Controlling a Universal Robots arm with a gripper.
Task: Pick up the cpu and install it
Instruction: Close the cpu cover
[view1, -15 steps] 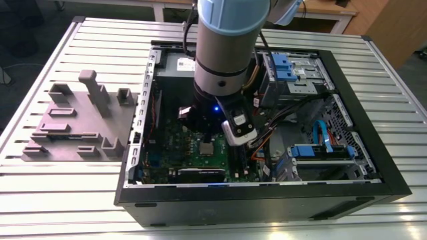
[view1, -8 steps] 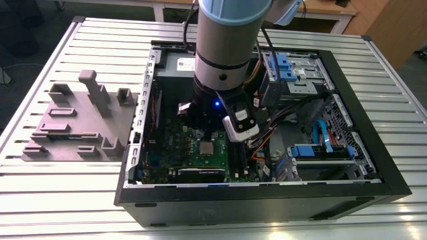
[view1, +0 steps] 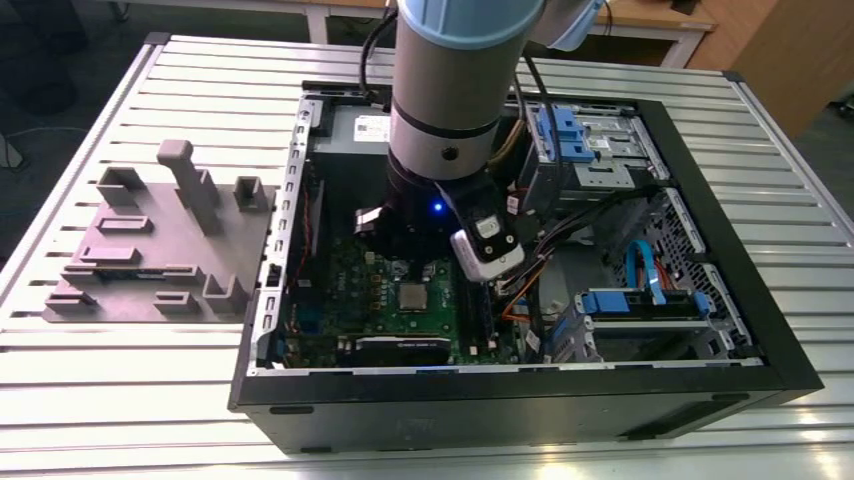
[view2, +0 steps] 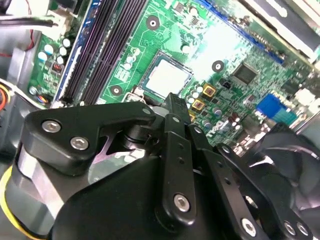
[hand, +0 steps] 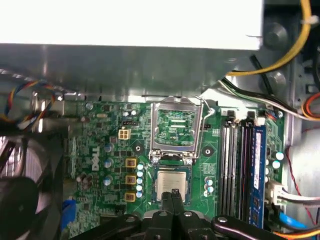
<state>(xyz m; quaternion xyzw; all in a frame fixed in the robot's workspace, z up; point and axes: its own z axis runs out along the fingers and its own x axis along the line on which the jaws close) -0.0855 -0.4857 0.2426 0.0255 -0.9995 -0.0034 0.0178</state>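
The cpu (hand: 172, 182) is sitting in its socket on the board (hand: 100, 145). The pincer (hand: 173, 196) is hanging closed just above it, holding nothing; lifting away needs care.

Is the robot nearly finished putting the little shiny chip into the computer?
Nearly, it seems. The cpu already lies flat in its socket on the green motherboard. The gripper hovers just above the chip with jaws together, holding nothing. The socket's metal cover stands flipped open, so it is not closed over the chip yet.
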